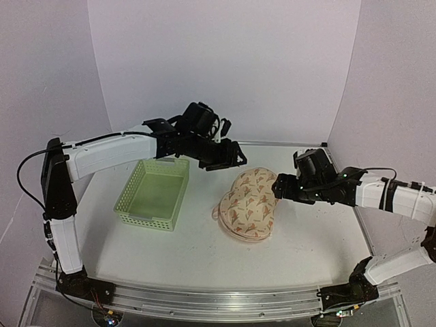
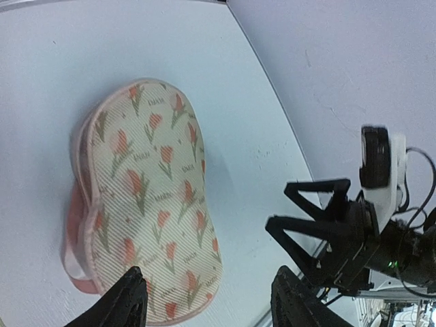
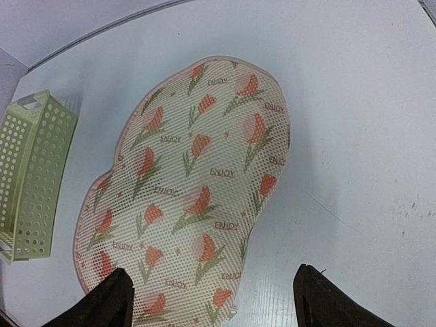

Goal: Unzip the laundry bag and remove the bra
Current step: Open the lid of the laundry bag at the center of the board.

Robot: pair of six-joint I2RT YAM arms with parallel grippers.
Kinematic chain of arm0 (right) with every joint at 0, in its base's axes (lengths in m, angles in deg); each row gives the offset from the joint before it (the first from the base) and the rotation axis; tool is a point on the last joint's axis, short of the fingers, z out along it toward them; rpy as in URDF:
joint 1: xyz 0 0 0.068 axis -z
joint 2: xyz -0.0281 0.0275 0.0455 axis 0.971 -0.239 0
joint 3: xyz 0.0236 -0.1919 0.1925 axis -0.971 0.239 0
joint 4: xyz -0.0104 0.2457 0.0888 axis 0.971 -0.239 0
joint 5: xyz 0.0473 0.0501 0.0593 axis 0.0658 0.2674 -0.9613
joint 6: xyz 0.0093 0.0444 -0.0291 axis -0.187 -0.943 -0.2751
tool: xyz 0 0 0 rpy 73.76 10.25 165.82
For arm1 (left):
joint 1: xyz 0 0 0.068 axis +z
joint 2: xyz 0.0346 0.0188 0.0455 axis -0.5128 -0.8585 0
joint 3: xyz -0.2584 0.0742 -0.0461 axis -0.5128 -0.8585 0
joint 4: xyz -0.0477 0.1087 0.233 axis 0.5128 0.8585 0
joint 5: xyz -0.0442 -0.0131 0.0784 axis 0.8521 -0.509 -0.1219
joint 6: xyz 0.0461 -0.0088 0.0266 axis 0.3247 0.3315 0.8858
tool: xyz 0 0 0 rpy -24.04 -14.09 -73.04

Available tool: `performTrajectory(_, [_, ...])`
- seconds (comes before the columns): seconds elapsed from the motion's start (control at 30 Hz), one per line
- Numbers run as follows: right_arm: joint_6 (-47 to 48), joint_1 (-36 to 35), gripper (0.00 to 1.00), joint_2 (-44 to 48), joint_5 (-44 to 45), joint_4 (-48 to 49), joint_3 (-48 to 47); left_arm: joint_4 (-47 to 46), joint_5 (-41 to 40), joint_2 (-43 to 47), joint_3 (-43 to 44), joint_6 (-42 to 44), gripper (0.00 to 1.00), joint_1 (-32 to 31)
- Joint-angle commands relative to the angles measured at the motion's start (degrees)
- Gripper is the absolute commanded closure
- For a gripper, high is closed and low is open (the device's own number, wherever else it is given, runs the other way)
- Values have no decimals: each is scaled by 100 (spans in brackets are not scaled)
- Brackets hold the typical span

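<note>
The laundry bag (image 1: pixel 248 204) lies flat on the white table, a peanut-shaped beige case with red-and-green tulip print and pink edging. It looks closed, and the bra is hidden. The left wrist view shows the laundry bag (image 2: pixel 146 197) with its pink side loop (image 2: pixel 71 238). My left gripper (image 1: pixel 228 158) hovers open above the bag's far end, its jaws (image 2: pixel 211 303) wide with nothing between them. My right gripper (image 1: pixel 278 185) hangs open just right of the bag's far lobe. In the right wrist view the laundry bag (image 3: pixel 191 191) fills the middle, above the empty right gripper (image 3: pixel 208 303).
A light green lattice basket (image 1: pixel 153 194) stands left of the bag and also shows as the basket (image 3: pixel 30 177) in the right wrist view. White walls close the table at the back and sides. The right arm's fingers (image 2: pixel 320 218) appear in the left wrist view.
</note>
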Motion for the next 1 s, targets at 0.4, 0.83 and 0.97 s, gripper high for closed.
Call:
performTrajectory(0.4, [-218,30,18,838,-6,43,639,182,1643,-1807,1234,1343,42,893])
performTrajectory(0.83, [-198,29,19,664,-68,44,585,187,1914,-2365,1376,1299,52,964])
performTrajectory(0.97, [-208,30,20,655,-63,43,603,185,1964,-2430,1427,1276,60,981])
